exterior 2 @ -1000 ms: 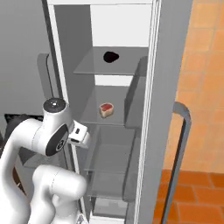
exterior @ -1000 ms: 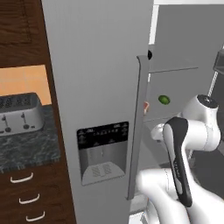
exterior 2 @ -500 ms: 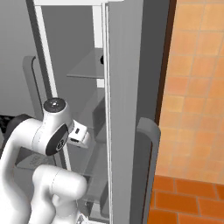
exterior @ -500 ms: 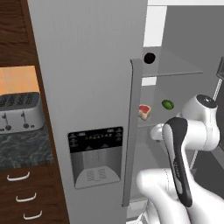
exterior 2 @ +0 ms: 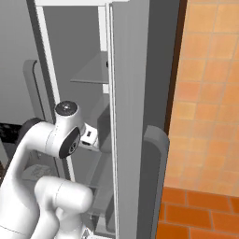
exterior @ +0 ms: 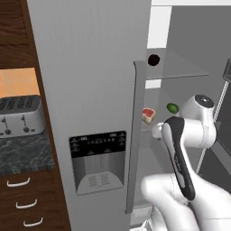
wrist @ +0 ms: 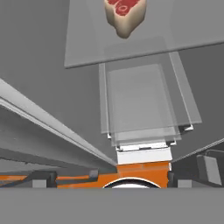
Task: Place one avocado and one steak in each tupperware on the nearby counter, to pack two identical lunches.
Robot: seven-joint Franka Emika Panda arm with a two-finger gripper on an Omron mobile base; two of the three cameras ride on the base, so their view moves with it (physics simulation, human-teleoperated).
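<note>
The end effector is released and holds nothing. A steak (wrist: 124, 15) lies on a glass shelf (wrist: 175, 35) inside the open fridge (exterior: 90, 67). In the left base view the steak (exterior: 148, 114) sits near an avocado (exterior: 172, 108) on that shelf. A toaster (exterior: 20, 115) stands on the bench (exterior: 22, 153) left of the fridge.
</note>
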